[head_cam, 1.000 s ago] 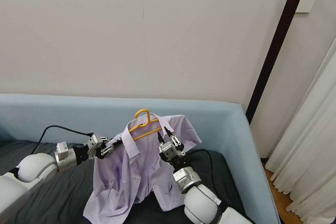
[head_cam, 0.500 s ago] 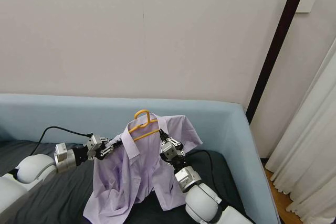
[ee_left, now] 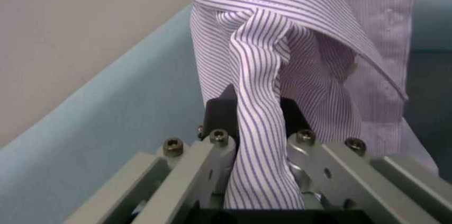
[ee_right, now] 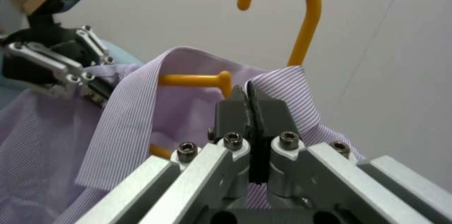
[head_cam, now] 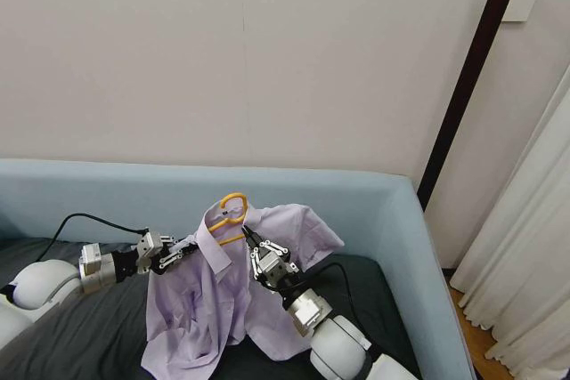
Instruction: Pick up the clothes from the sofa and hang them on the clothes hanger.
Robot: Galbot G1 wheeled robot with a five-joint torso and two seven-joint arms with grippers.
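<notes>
A lilac striped shirt (head_cam: pixel 214 295) hangs on a yellow hanger (head_cam: pixel 232 203), held up above the sofa's dark seat. My left gripper (head_cam: pixel 187 246) reaches in from the left and is shut on a fold of the shirt (ee_left: pixel 297 12) at its shoulder; in the left wrist view the cloth runs between the left gripper's (ee_left: pixel 255 113) fingers. My right gripper (head_cam: pixel 250 237) comes up from below and is shut at the collar just under the hanger's hook (ee_right: pixel 305 23). In the right wrist view the right gripper's (ee_right: pixel 247 102) jaws are pressed together, and the left gripper (ee_right: pixel 92 86) shows farther off.
The light blue sofa back (head_cam: pixel 392 220) runs behind the shirt, and the dark seat cushion (head_cam: pixel 80 327) lies below. A dark pole (head_cam: pixel 463 86) stands at the right against the wall, with white curtains (head_cam: pixel 534 246) beside it.
Both grippers have carried the shirt and hanger to the left. The hanger has tilted and the shirt's right shoulder has slumped a little.
</notes>
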